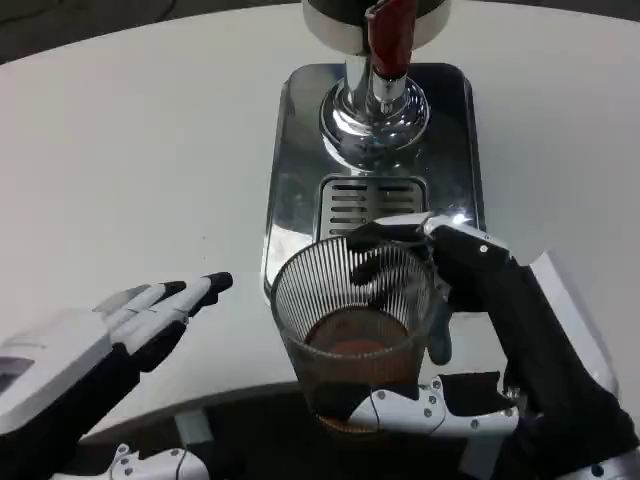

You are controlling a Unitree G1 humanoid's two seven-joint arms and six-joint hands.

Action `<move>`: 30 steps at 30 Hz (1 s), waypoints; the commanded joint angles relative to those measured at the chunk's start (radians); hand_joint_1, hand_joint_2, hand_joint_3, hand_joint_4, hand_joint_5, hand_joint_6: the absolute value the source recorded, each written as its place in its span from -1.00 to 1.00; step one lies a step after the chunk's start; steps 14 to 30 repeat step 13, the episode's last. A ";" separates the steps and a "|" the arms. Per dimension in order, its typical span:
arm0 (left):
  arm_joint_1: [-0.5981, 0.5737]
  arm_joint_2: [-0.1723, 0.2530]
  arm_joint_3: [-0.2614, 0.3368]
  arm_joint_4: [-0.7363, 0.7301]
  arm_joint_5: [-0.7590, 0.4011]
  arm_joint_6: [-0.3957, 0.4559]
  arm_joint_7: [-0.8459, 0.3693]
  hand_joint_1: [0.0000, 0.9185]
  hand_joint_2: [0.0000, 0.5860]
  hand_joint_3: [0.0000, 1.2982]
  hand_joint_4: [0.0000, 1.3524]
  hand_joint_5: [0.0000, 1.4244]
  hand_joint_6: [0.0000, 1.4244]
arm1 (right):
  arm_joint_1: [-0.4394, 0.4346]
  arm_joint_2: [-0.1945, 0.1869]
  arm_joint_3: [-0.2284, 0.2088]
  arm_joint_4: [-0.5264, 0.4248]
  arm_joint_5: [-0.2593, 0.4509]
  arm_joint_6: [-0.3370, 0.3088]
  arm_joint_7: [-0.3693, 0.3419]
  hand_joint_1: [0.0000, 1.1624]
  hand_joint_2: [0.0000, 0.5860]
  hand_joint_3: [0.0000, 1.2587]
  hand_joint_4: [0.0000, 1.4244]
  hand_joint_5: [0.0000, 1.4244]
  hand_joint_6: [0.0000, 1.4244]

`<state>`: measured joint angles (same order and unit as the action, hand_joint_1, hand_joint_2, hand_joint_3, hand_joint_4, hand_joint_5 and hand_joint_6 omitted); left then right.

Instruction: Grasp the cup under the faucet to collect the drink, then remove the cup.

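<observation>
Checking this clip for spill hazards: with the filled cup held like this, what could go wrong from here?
1. The ribbed glass cup holds brown drink and is gripped by the right hand alone, near the table's edge; a slip would likely spill or drop it.
2. The drip tray and faucet stand just behind, so a backward swing might knock them.
3. The left hand lies open, offering no support.
</observation>
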<state>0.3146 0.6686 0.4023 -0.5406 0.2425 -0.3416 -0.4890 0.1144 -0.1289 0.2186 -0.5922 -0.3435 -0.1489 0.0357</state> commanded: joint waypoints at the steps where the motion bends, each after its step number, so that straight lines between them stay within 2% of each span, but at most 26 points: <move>1: 0.007 0.008 -0.010 0.010 0.004 0.003 -0.007 -1.00 -0.68 -1.00 -1.00 -1.00 -1.00 | -0.012 0.012 0.007 -0.021 0.026 -0.038 0.002 0.91 -0.63 0.55 0.49 0.60 0.76; 30: 0.001 0.015 -0.011 0.008 0.014 -0.008 -0.006 -1.00 -0.68 -1.00 -1.00 -1.00 -1.00 | -0.007 0.012 0.009 -0.021 0.024 -0.039 0.001 0.91 -0.61 0.55 0.49 0.60 0.76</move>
